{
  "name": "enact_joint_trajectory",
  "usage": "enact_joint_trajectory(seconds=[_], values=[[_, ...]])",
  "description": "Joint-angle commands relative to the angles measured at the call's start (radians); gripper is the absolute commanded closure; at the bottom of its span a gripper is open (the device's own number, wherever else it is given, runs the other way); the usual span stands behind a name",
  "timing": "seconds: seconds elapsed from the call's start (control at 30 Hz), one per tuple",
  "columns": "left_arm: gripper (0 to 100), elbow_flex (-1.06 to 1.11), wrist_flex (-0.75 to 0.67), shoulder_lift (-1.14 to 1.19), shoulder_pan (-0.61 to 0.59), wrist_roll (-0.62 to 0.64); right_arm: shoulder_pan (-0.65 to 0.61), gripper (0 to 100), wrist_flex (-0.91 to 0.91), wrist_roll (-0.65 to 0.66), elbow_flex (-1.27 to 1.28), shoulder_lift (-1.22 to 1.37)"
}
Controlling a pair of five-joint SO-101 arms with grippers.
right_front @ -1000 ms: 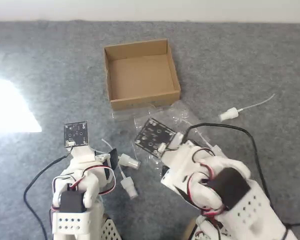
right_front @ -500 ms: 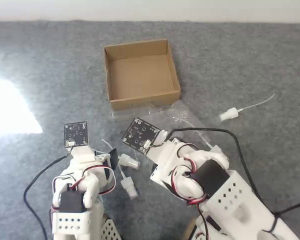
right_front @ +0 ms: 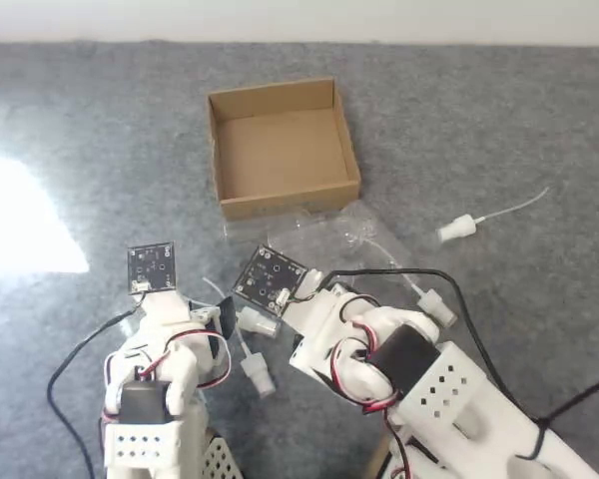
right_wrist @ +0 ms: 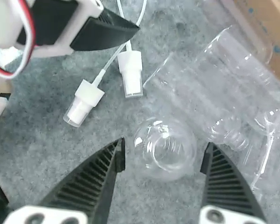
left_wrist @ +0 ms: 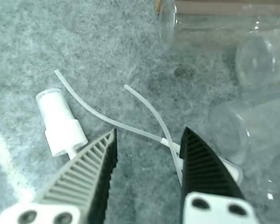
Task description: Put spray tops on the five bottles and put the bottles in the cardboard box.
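Open-topped cardboard box (right_front: 221, 150) at the far middle of the grey felt tabletop (right_front: 499, 120), brown floor in plain sight from wall to wall under the high view. Just in front of its near wall, a huddle of clear bottles (right_front: 331, 232) on their sides, touching one another, necks uncapped. Well apart on the right arm's side, a lone spray top (right_front: 457, 229) with a long dip tube trailing away over the felt. Nearer the arms, two more spray tops (right_front: 260, 376), one beyond the other, between the two arms. Closer detail from the left wrist view: left gripper (left_wrist: 149, 149) spread wide above the felt, holding nothing, astride two thin dip tubes (left_wrist: 147, 112); one white spray top (left_wrist: 60, 123) just outside one finger, another spray top (left_wrist: 234, 171) partly behind the other finger, clear bottles near beyond and a strip of the box past them. Closer detail from the right wrist view: right gripper (right_wrist: 165, 145) wide open around a single bottle (right_wrist: 165, 154), mouth turned toward the camera, apart from both fingers. Beside that bottle, the pair of spray tops lying side by side, a black finger (right_wrist: 102, 28) of the left gripper just over them, more bottles on their sides toward a corner of the box.
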Motion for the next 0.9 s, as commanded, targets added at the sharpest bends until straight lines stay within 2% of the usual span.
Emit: enact_joint_trajectory(seconds=[0.0,0.27,0.43,0.87], values=[[80,-0.01,0.003,-0.018,-0.005,-0.002,-0.007,74.6,-0.038,-0.014,-0.008,0.005],[80,-0.01,0.003,-0.018,-0.005,-0.002,-0.005,74.9,-0.045,-0.017,0.014,0.005],[80,-0.01,0.003,-0.018,-0.005,-0.002,-0.005,74.9,-0.116,-0.021,0.089,0.002],[80,-0.01,0.003,-0.018,-0.005,-0.002,-0.005,75.0,-0.114,-0.021,0.103,-0.005]])
